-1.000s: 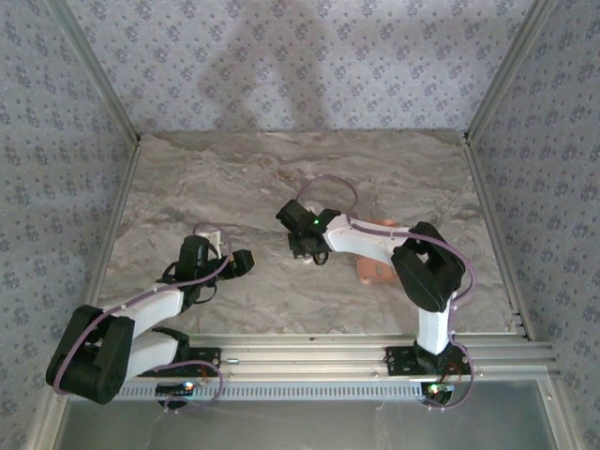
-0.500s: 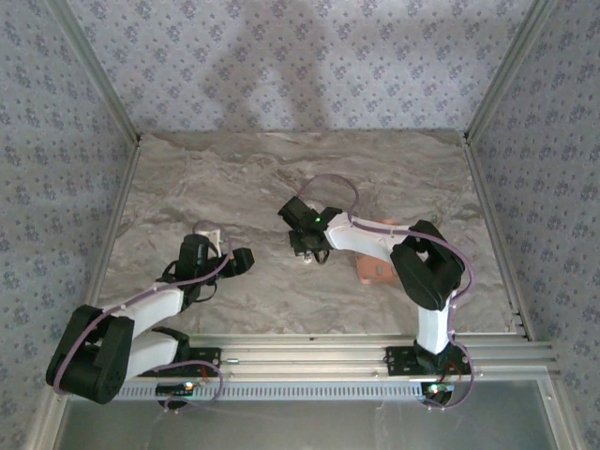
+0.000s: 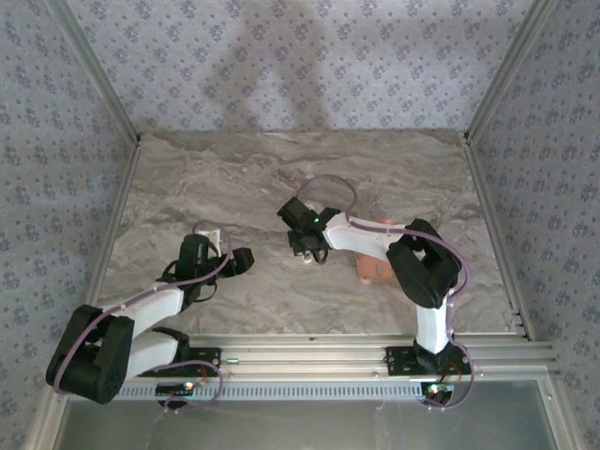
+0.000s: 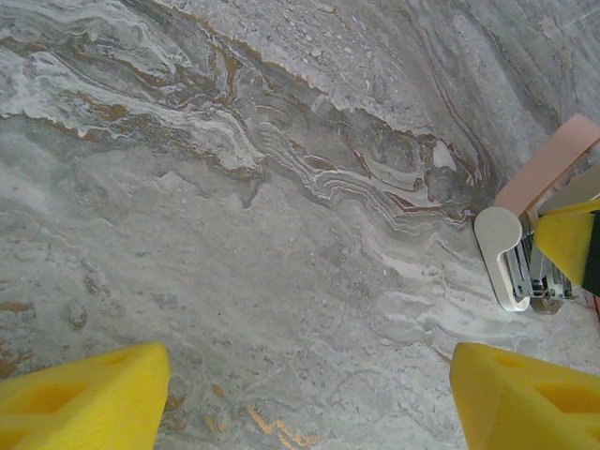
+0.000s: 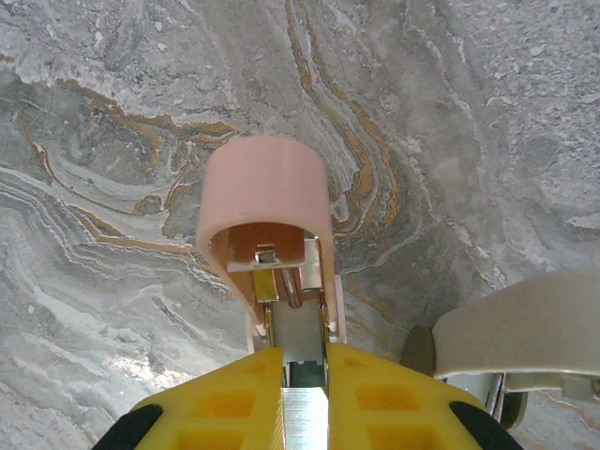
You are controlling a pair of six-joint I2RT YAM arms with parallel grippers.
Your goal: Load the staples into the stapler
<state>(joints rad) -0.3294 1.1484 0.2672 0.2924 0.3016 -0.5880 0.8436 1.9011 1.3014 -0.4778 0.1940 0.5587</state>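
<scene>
Left gripper (image 3: 244,260), at the left of the table (image 3: 187,178): fingers (image 4: 84,394) spread wide, nothing between them, low over bare marble, aimed toward the stapler. Near the table's middle, right gripper (image 5: 305,375): closed narrow on a strip of staples at the stapler's metal channel, with the pink top hinged up and open and the white base piece (image 4: 502,253) swung out to one side. Resting on the marble or just above it: cannot tell. Further right, salmon tray (image 3: 375,268), half hidden under the right arm and well apart from the stapler. Judged progress: early to middle. Stapler opened, channel exposed. Strip held in the right gripper; other staples too small to make out, whether in the tray or in the channel. Left to do, on this reading: slide the strip into the channel, shut the pink top. No brand, label or writing legible anywhere.
</scene>
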